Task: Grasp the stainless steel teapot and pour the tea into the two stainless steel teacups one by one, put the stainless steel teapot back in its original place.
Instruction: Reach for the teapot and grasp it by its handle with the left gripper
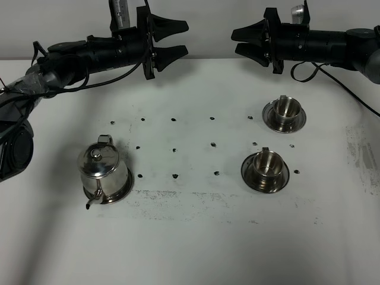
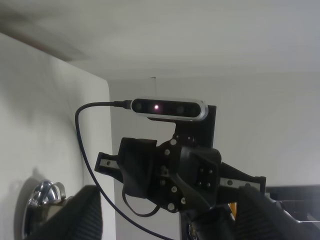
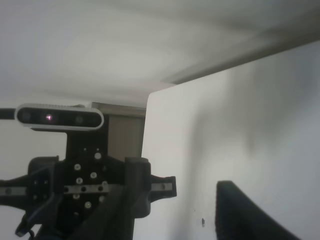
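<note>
Jaws: the left gripper point(image 1: 186, 38) has its jaws about half open with nothing between them. The right gripper point(image 1: 234, 41) also has its jaws apart and holds nothing. Both hang above the far edge of the white table point(image 1: 196, 243), lying roughly level, tips pointing toward each other across a gap.

Left half of the table: the teapot point(image 1: 104, 173) stands upright with its lid on, so its contents are hidden. Its thin spout points toward the near edge and its loop handle faces the far side. It is well apart from the left gripper and touches neither arm.

Right half of the table: the far cup point(image 1: 285, 109) and the near cup point(image 1: 266, 161) each stand upright on a round saucer point(image 1: 252, 176). The near cup sits slightly closer to the middle of the table than the far one. Both are well apart from the teapot.

Between teapot and cups: rows of small dark marks point(image 1: 175, 150) dot the tabletop.

Wrist views: each looks across at the opposite arm and its camera bar point(image 2: 170, 108). The left gripper's dark fingers point(image 2: 75, 217) show at opposite sides of the left wrist view.
</note>
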